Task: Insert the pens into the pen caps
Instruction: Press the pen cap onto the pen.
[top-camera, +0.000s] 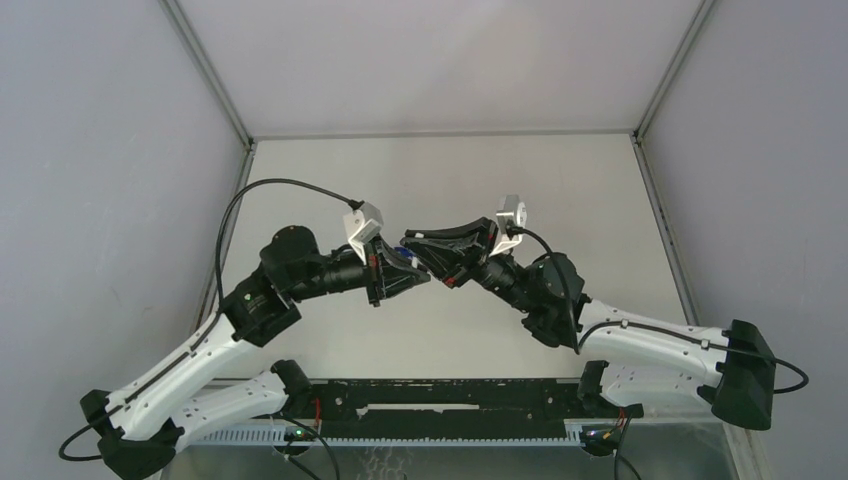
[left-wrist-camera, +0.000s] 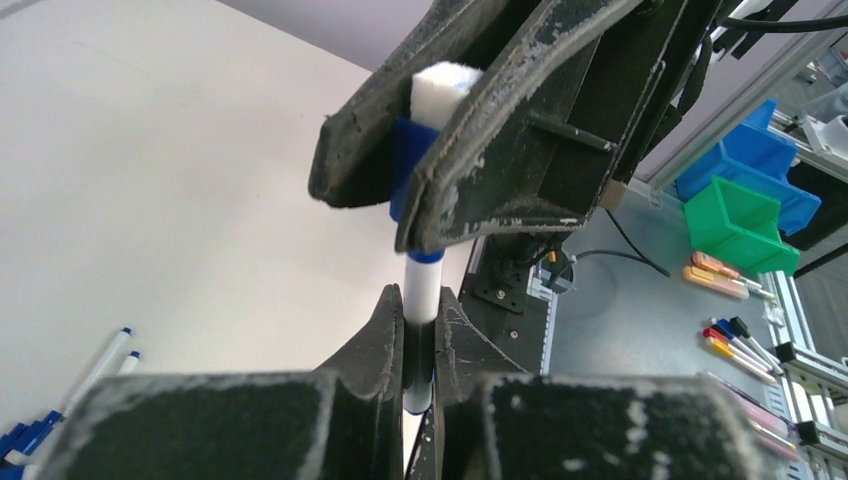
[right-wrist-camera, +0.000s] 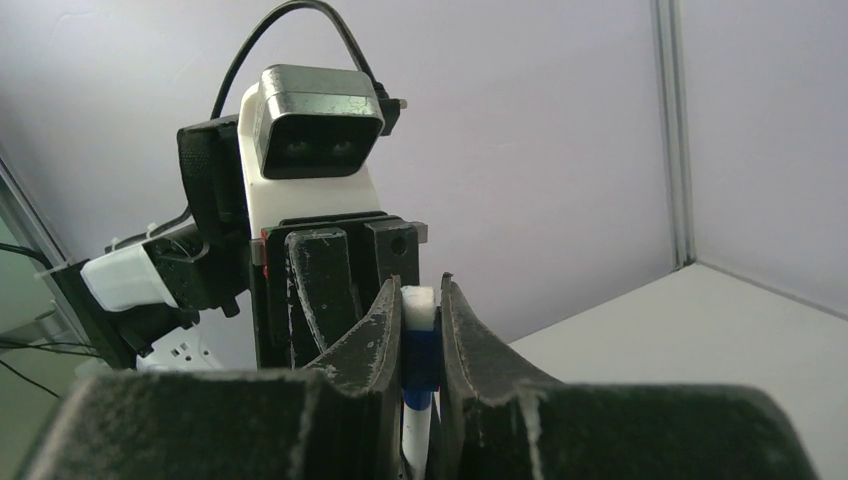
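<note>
My left gripper (left-wrist-camera: 420, 310) is shut on a white pen (left-wrist-camera: 422, 288) that points up from its fingers. My right gripper (right-wrist-camera: 421, 290) is shut on a dark blue pen cap (right-wrist-camera: 421, 350) with a white block on top. The pen (right-wrist-camera: 416, 430) reaches the cap's mouth from below, its blue collar right at the opening. In the left wrist view the cap (left-wrist-camera: 406, 150) sits between the right fingers (left-wrist-camera: 500, 170). From above, both grippers meet nose to nose over the table's middle, around the cap (top-camera: 404, 254). Two more pens (left-wrist-camera: 105, 358) and loose caps (left-wrist-camera: 25, 436) lie on the table.
Grey walls (top-camera: 100, 150) enclose the white table (top-camera: 450, 170) on three sides. Past the near edge are a black rail (top-camera: 450, 400), blue bins (left-wrist-camera: 750, 165), a green bin (left-wrist-camera: 740, 225) and several loose markers and screwdrivers (left-wrist-camera: 735, 340).
</note>
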